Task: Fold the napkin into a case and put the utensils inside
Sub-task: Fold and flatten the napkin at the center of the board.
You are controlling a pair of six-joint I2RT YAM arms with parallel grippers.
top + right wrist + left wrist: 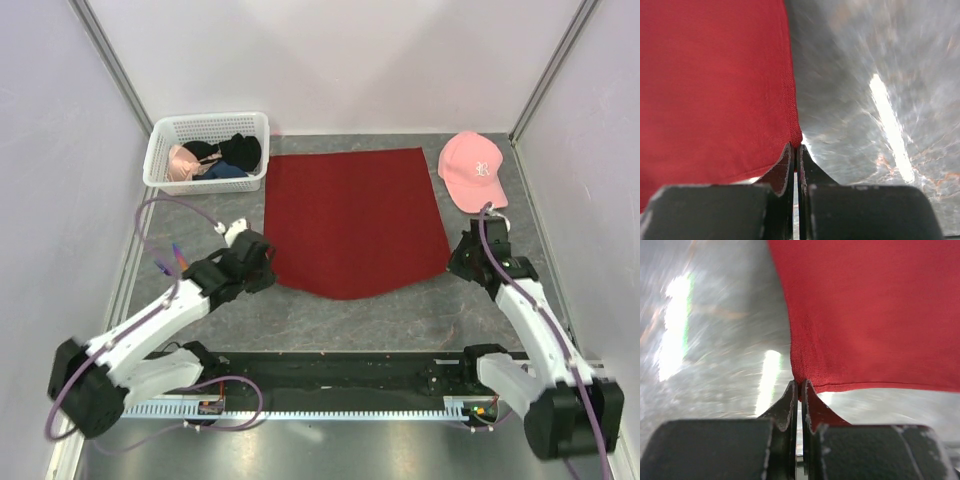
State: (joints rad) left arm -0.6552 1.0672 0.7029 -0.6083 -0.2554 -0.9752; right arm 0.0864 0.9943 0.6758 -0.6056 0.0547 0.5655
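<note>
Low in the frame, two grippers, the left gripper (266,266) and the right gripper (456,262), each clamp a lower corner of the one dark red napkin (355,220) spread mid-frame, with one pink cap (470,172) lettered "R" at upper right and one white basket (160,160) at upper left.

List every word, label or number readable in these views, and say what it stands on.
On the pink cap: a white embroidered mark on the front, perhaps a single "R"; too small to be sure.
On the napkin and the basket: no text visible.
</note>
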